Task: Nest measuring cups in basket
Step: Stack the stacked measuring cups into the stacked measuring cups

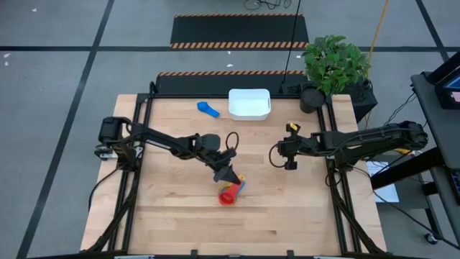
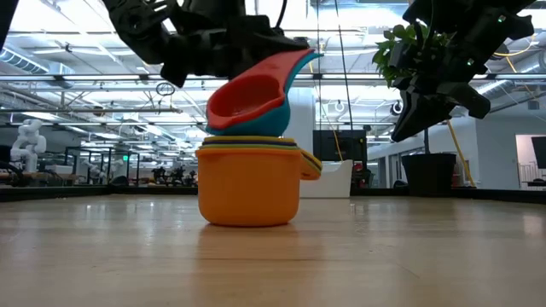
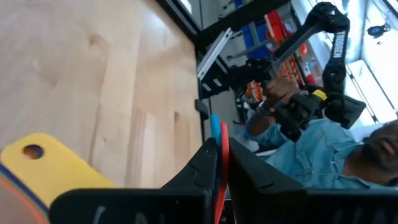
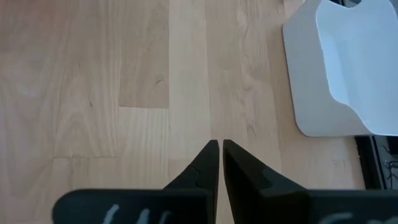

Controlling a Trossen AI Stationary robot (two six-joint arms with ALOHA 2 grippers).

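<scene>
Measuring cups, five countable:
- one dark blue cup [image 1: 208, 109], lying alone
- one orange cup [image 2: 247, 192] at the bottom of a stack
- one yellow cup [image 3: 46, 167]
- one light blue cup [image 2: 271, 121]
- one red cup [image 2: 247, 98] on top

More thin rims nested inside the orange one, too fine to count.

One white basket [image 1: 249, 105]. One potted plant [image 1: 334, 63]. One wooden bench [image 1: 180, 216]. Two arms, each with one tool: left tool [image 3: 219, 148] and right tool [image 4: 219, 147], two fingers apiece. One person [image 3: 323, 152] beyond the bench.
</scene>
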